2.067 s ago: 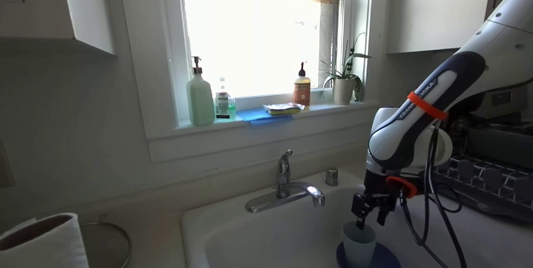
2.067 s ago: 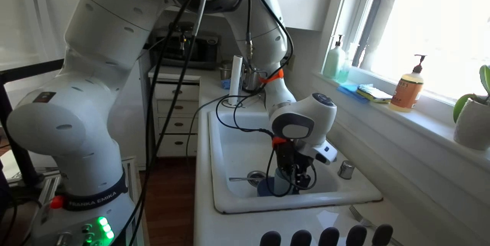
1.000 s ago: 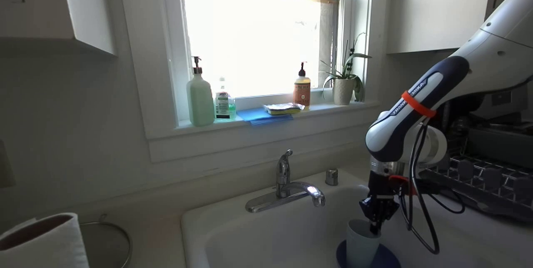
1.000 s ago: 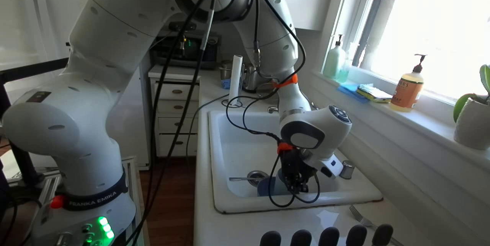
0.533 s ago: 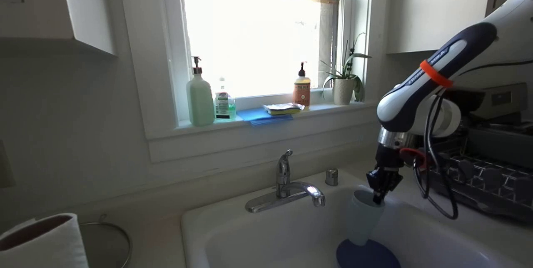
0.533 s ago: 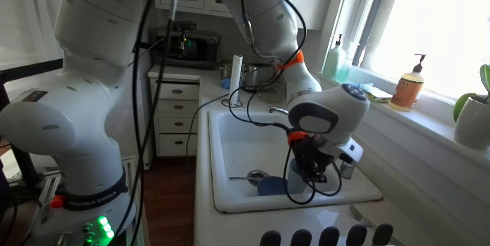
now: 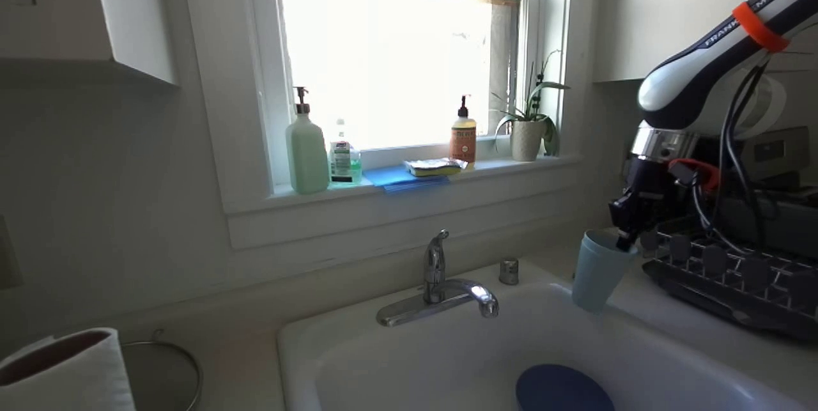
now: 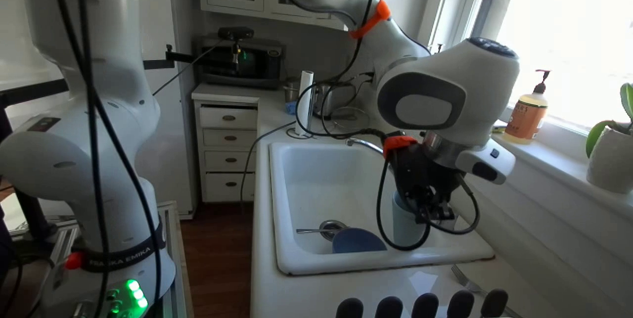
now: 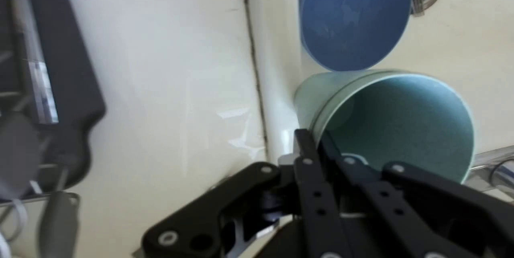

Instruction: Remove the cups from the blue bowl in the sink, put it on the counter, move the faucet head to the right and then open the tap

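Note:
Pale blue-green cups, nested one in another, hang tilted from my gripper. In the wrist view its fingers are shut on the near rim, one inside and one outside. Below them the blue bowl sits in the sink, beside the drain; the wrist view shows the bowl with no cup in it. The cups are raised near the sink's edge by the counter. The chrome faucet head points toward the basin, its lever upright.
A dish rack stands on the counter close behind my gripper. A fork lies on that counter, and another utensil reaches across the drain. Soap bottles and a potted plant line the window sill.
Two seconds ago the jaws stood apart at the cups' rim; they then shut on it. Since then the cups have risen out of the bowl and moved toward the dish rack side.

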Controlling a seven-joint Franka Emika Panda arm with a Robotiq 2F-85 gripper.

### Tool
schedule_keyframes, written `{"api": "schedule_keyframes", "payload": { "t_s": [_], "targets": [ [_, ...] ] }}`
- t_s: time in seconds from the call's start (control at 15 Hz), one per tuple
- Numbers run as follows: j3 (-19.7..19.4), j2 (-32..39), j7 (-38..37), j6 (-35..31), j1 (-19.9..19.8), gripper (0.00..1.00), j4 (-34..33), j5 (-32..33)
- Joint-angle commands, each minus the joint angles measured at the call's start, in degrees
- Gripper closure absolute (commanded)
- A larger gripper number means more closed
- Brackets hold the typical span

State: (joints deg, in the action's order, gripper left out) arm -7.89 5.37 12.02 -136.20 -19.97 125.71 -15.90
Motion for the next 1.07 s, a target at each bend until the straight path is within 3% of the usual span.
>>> {"api": "schedule_keyframes", "payload": {
  "t_s": [0.0,0.33,0.4,0.47,0.6,1.0],
  "targets": [
    [-5.1,-3.2,-8.6,2.9,0.9,0.99,2.3,9.1],
    [-8.2,-2.6,-12.2,9.6,0.7,0.99,1.5,13.1],
    [-8.5,-2.2,-14.3,11.0,0.8,0.69,1.1,13.9],
    [-8.6,-2.0,-14.5,11.6,0.8,0.68,1.0,13.7],
    [-8.3,-2.6,-15.1,9.5,1.3,0.56,1.4,13.1],
    [-6.2,-6.4,-14.7,2.2,4.8,0.13,2.5,15.5]
  ]
}}
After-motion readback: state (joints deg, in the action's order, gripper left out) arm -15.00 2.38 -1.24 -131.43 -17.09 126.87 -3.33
